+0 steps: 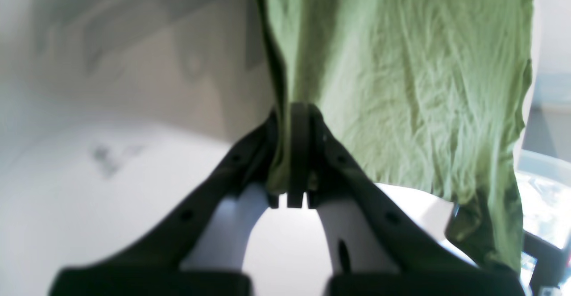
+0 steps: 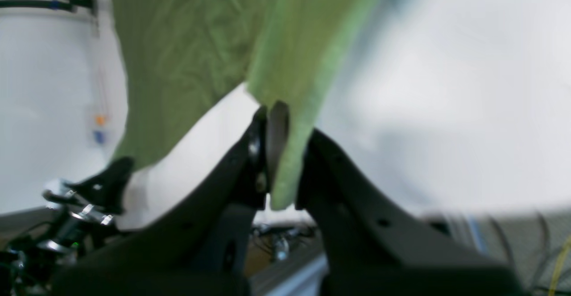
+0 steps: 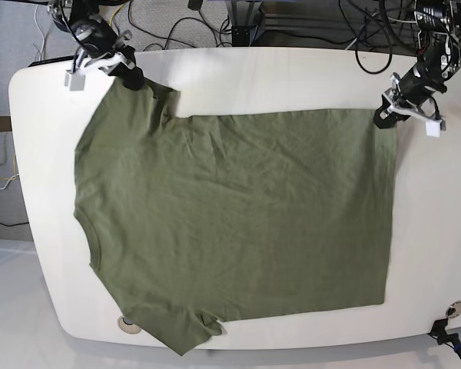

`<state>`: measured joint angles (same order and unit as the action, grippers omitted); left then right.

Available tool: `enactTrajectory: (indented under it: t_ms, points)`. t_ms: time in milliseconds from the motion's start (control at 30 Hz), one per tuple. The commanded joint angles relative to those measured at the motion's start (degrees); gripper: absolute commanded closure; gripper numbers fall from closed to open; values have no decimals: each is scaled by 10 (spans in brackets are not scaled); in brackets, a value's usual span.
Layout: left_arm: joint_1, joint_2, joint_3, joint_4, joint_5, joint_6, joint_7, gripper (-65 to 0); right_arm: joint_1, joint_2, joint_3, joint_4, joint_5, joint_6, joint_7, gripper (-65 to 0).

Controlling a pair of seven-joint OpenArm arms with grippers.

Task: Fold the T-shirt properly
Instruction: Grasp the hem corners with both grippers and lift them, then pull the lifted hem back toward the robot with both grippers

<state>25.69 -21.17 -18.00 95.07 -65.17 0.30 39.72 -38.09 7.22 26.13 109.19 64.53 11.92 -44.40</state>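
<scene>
A: Where is the T-shirt (image 3: 238,223) in relation to the grippers?

B: It stretches between them. The left gripper (image 3: 386,115) has one far corner, the right gripper (image 3: 131,75) the other, and the cloth spreads out from both toward the near edge of the white table (image 3: 292,77), mostly flat on it.

A: How tight is each grip?

B: In the left wrist view the left gripper (image 1: 292,153) has its black jaws pressed together with a bunched fold of green fabric pinched between them. In the right wrist view the right gripper (image 2: 279,153) is likewise closed onto a thin hanging edge of the cloth, the jaws nearly meeting.

A: What's the fabric like?

B: It is olive-green, matte, soft and finely creased, with wrinkles fanning away from each pinch point. Its outline is roughly rectangular, with a short sleeve running up to the right gripper and another at the near edge, and the curved neck opening on the side below the right gripper.

A: And the table?

B: It is smooth, with rounded corners.
</scene>
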Motion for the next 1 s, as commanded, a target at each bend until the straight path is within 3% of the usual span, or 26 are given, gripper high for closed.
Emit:
enactTrajectory:
  t_ms: [0,167,367,467,700,833,967]
  points:
    - [35,-10,-18,41,-7,-5,-3,0,-33,6,15,28,13,8,9,0]
    - [136,-11,-70,116,-8,-5,15,0,-109,9,35,32,47,8,9,0]
    - [198,-9,-155,160,-9,-5,167,0,-189,9,35,58,50,8,9,0]
    - [198,-7,-177,159,-10,-5,215,0,-192,10,35,61,50,9,9,0]
    - [115,-10,-179,160,-95,-5,219,0,-83,46,35,65,49,9,9,0]
    - [56,-10,-179,157,-93,-5,219,0,-10,77,35,54,48,9,8,0]
    - [-16,-10,-181,120,-93,-5,219,0,60,84,33,51,47,6,-1,0]
